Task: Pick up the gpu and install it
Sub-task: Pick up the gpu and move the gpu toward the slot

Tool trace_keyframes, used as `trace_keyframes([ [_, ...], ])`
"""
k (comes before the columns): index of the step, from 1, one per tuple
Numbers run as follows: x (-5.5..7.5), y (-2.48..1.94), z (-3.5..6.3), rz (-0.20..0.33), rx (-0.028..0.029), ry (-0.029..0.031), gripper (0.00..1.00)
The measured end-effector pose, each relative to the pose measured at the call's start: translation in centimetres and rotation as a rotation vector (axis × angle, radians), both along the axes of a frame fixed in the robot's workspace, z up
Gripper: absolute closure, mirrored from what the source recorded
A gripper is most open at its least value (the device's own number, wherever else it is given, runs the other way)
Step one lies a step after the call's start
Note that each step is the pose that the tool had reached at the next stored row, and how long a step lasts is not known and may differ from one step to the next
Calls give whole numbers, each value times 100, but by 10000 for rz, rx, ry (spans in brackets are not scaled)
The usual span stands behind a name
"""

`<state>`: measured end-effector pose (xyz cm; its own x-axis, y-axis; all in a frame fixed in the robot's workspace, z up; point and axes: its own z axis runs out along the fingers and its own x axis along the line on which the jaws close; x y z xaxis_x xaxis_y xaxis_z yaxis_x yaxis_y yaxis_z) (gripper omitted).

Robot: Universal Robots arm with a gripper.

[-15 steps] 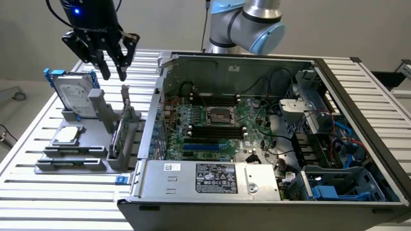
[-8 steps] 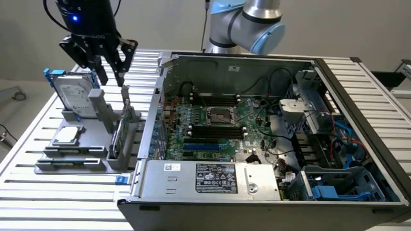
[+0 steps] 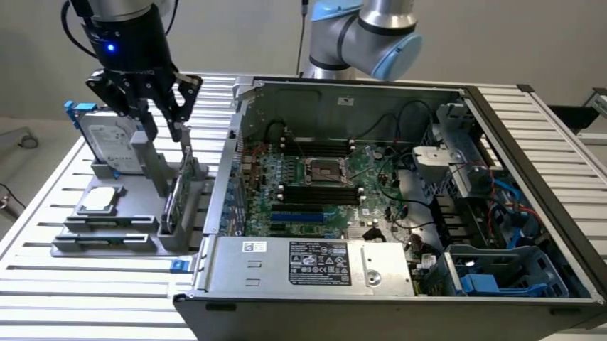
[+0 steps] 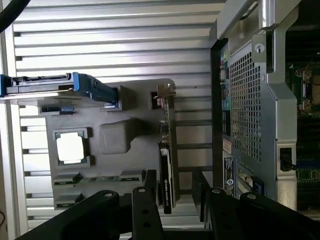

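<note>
The gpu point(image 3: 182, 188) stands on edge in a slot of the grey holder point(image 3: 114, 227), on the exterior view's left, beside the open computer case. In the wrist view the gpu point(image 4: 168, 150) appears edge-on, with its black shroud toward my fingers and its silver bracket at the far end. My gripper point(image 3: 163, 136) hangs open just above the card's far end with nothing between its fingers. In the wrist view the gripper point(image 4: 172, 197) has one black finger point(image 4: 145, 202) on each side of the card's line.
A silver hard drive in a blue-edged frame point(image 3: 109, 142) stands upright in the holder, and a square silver chip point(image 3: 99, 200) lies flat near it. The open case wall point(image 3: 232, 142) rises right beside the gpu. The motherboard with its blue slots point(image 3: 296, 213) lies inside the case.
</note>
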<state>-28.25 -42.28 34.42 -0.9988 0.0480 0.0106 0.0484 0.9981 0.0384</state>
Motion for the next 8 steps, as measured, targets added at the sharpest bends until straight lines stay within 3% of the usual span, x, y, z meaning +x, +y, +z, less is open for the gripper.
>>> trace_keyframes([
  [8,0,-54,-147,604,1,53,58],
])
